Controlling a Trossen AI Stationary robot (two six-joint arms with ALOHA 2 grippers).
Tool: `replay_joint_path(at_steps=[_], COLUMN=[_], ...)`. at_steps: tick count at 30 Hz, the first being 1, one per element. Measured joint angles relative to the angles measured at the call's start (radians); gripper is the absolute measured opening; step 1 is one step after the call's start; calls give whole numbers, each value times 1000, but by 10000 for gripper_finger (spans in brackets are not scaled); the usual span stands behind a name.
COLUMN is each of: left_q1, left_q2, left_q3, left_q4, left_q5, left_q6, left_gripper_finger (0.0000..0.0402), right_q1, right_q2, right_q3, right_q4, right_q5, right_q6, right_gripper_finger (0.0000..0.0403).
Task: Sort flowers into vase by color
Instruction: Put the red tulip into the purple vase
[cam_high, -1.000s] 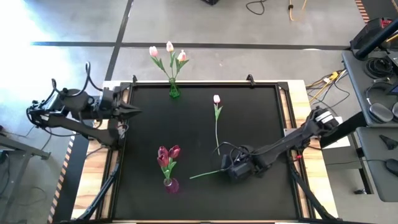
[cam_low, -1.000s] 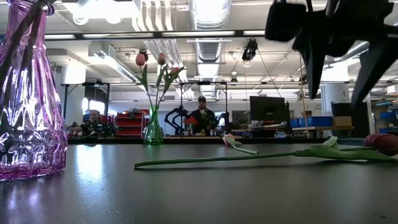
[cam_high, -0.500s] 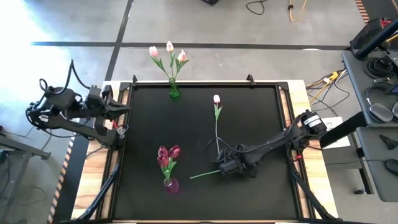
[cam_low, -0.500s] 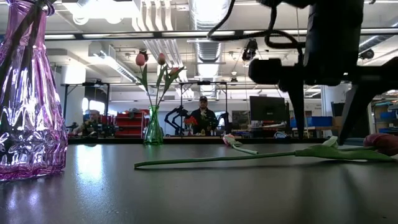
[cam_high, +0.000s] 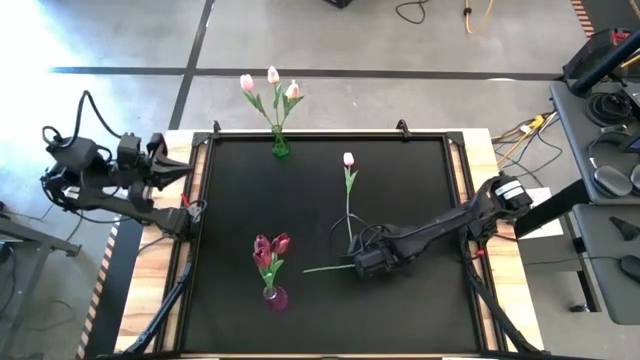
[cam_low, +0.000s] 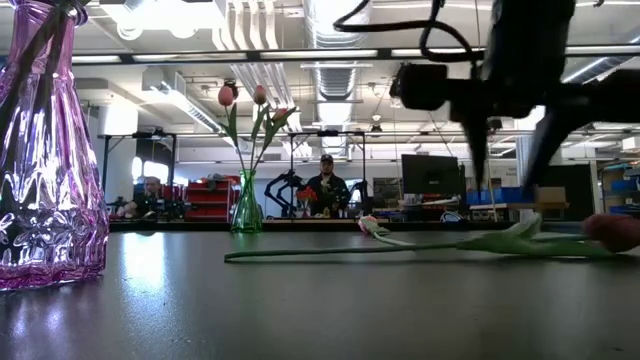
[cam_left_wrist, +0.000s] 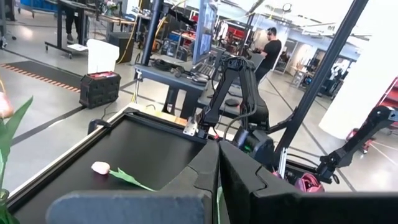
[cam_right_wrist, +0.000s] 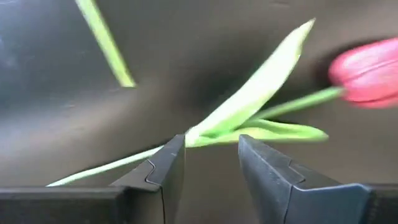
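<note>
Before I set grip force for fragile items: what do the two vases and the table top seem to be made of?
Purple vase: looks like clear tinted glass, with a faceted pattern and bright glints; could be plastic. Green vase: see-through green, probably glass too, too far away to be sure. Table top: black, smooth, semi-matte sheet that faintly mirrors the room in the low view.

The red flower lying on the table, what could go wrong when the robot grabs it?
The right gripper straddles the red tulip where leaf meets stem. It might pinch only the leaf, and the flower could slip. The pink tulip's stem lies close by, so it may get nudged.
</note>
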Motion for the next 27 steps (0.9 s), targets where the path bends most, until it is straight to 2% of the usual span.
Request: replay_joint_path(at_steps=[4, 17, 23, 27], left_q1=[0, 0, 0, 0], left_q2=[-16, -21, -21, -22], left_q3=[0, -1, -1, -1], left_q4=[-14, -42, -46, -48], left_q5=[0, 0, 0, -1], left_q6=[0, -4, -3, -3], left_gripper_finger=[0, 0, 0, 0], right_q1=[0, -32, -38, -39], right_q2=[-11, 3, 3, 4], right_q3=[-5, -83, -133, -138], right_q4=[-81, 54, 57, 52], right_q5=[-45, -143, -145, -83], right_q6=[93, 141, 148, 149], right_gripper_finger=[149, 165, 165, 159])
